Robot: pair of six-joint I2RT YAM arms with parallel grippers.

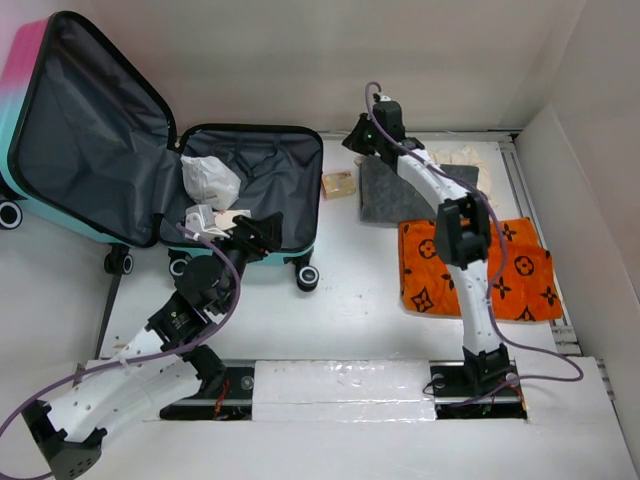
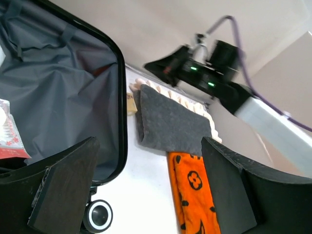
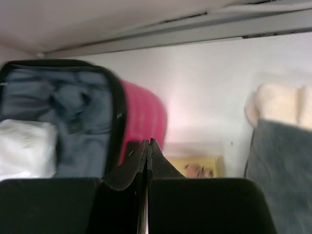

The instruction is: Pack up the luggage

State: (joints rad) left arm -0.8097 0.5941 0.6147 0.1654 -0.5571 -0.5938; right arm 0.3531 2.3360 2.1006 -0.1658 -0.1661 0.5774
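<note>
The luggage (image 1: 90, 130) lies open at the back left, its pink-and-teal lid leaning up and its dark grey lined base (image 2: 73, 97) flat on the table. A white bag (image 1: 210, 180) and a red-and-white packet (image 2: 7, 131) lie in the base. My left gripper (image 1: 268, 228) hovers over the base's front right corner, open and empty (image 2: 148, 146). My right gripper (image 1: 352, 142) is at the back, just right of the luggage, above a small yellow packet (image 3: 195, 168). Its jaws are shut with nothing between them (image 3: 147, 142).
A folded grey cloth (image 1: 395, 190) lies right of the yellow packet (image 1: 338, 184), with a cream fluffy item (image 1: 455, 155) behind it. An orange towel with dark print (image 1: 480, 270) lies at the right under the right arm. A luggage wheel (image 1: 307, 277) sticks out in front.
</note>
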